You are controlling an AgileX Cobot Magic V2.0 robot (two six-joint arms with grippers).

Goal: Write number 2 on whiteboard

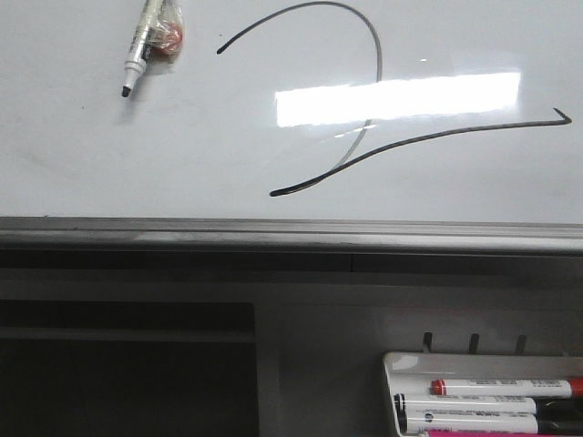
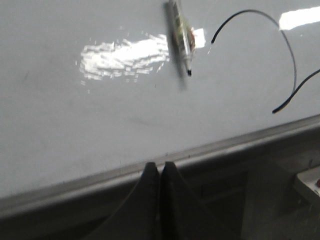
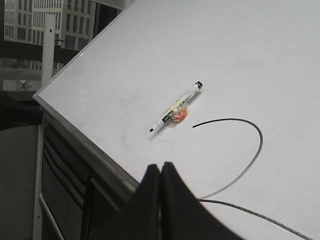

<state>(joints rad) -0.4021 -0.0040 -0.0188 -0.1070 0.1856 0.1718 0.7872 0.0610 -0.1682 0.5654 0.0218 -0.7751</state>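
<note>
You have strong overhead glare on the whiteboard (image 1: 109, 155): in the front view a bright rectangular reflection washes out the middle of the number 2 (image 1: 364, 137). The left wrist view is soft and motion-blurred, with a ragged glare patch beside the smeared marker (image 2: 181, 37). The right wrist view is evenly lit and sharper. Below the board's rail the front view falls dark.

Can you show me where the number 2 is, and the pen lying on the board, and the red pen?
number 2 (image 1: 376, 55): front view, arched top.
pen (image 1: 138, 44): front view, barrel middle.
red pen (image 1: 506, 388): front view, white barrel.
</note>
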